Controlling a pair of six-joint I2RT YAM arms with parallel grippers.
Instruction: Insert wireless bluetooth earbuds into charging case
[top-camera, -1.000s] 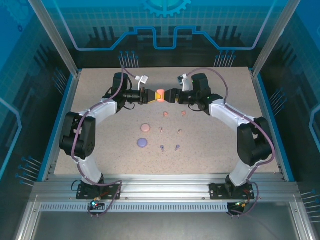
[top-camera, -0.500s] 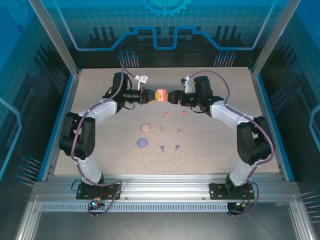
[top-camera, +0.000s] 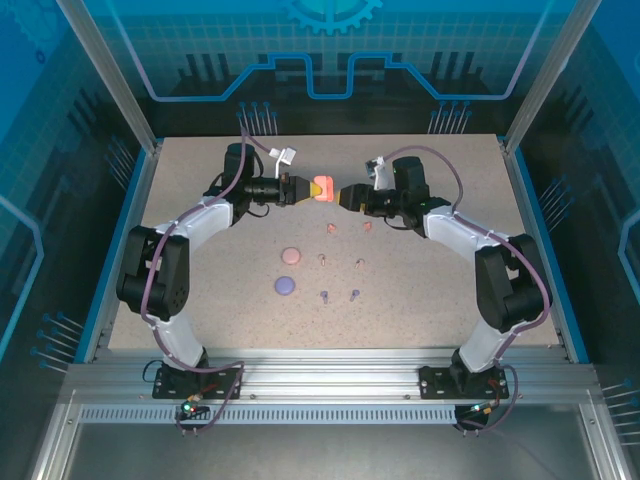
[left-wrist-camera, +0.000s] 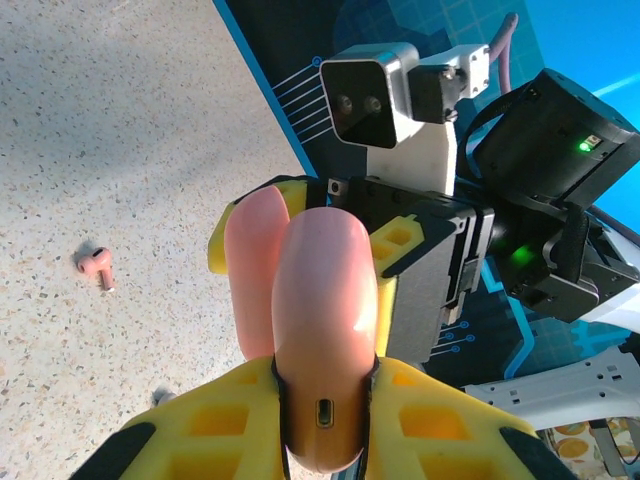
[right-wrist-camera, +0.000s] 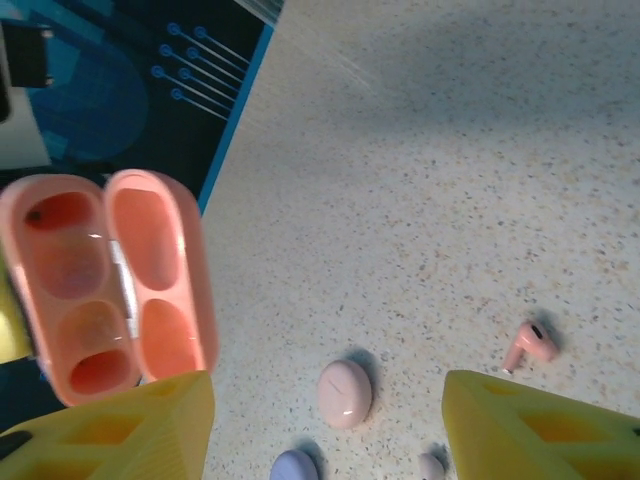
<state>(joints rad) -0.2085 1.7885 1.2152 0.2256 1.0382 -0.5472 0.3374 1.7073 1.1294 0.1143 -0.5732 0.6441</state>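
My left gripper is shut on the coral charging case and holds it above the table's far middle, its lid open. The case's two empty halves face my right gripper, which hangs just right of it, open, with nothing between its yellow fingers. On the table lie the earbuds in pairs: coral, pale pink and purple.
A closed pale pink case and a closed purple case lie left of the earbuds. The blue rim bounds the speckled table. The right wrist's camera block sits close behind the held case.
My right gripper has drawn back a little to the right from the coral case, and its jaws have narrowed somewhat. The left gripper keeps its hold.
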